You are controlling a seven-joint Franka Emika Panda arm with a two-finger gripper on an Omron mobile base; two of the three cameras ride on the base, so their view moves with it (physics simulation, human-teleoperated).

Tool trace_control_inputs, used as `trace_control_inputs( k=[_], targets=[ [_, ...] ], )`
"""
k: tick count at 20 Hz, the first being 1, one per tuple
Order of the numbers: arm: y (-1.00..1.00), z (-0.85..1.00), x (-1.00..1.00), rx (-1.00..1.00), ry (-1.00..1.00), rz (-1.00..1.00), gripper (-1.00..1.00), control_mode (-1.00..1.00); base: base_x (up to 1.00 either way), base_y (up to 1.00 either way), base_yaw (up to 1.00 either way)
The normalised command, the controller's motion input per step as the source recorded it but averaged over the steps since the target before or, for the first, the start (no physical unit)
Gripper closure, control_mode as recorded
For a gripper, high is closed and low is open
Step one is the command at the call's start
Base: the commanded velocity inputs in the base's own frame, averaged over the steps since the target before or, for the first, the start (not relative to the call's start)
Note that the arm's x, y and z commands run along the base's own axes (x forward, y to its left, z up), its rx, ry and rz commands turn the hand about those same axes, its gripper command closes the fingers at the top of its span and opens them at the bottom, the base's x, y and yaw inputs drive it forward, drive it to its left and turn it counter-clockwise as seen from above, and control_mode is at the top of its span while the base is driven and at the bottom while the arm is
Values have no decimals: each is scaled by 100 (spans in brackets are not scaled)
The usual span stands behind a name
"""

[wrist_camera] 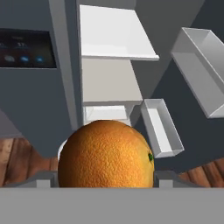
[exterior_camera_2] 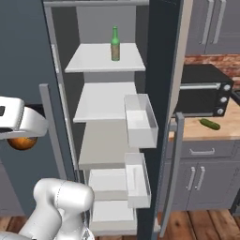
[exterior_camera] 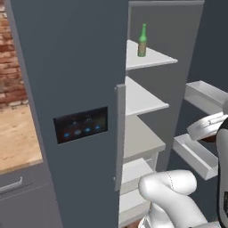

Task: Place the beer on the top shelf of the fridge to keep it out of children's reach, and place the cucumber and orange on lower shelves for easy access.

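The fridge (exterior_camera: 71,67) stands open. The green beer (exterior_camera_2: 115,43) stands upright on the top shelf (exterior_camera_2: 89,61); in the left base view the beer (exterior_camera: 142,41) is near that shelf's middle. My gripper (wrist_camera: 105,177) is shut on the orange (wrist_camera: 105,155), held in front of the lower shelves (wrist_camera: 109,81) and apart from them. The orange (exterior_camera_2: 21,143) hangs under my hand at the left edge, level with the middle shelves (exterior_camera_2: 101,101). The cucumber (exterior_camera_2: 209,123) lies on the wooden counter to the right of the fridge.
Pale door bins (exterior_camera_2: 140,119) (exterior_camera_2: 136,180) jut from the open right door beside the shelves. A black countertop oven (exterior_camera_2: 201,91) sits behind the cucumber. The closed left door carries the touch panel (exterior_camera: 81,124) and bar handle (exterior_camera: 119,133).
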Motion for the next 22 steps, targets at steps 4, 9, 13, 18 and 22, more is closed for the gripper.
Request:
trace_control_inputs(
  k=[4,9,13,18,22],
  targets=[
    [0,0,0,0,0,0,100,100,35,0,-12],
    [0,0,0,0,0,0,100,100,33,0,-9],
    [0,0,0,0,0,0,100,100,33,-1,-6],
    [-4,0,10,0,0,-1,100,-100,15,-3,-3],
    [-13,0,29,0,0,-1,100,-100,0,0,0]
  ],
)
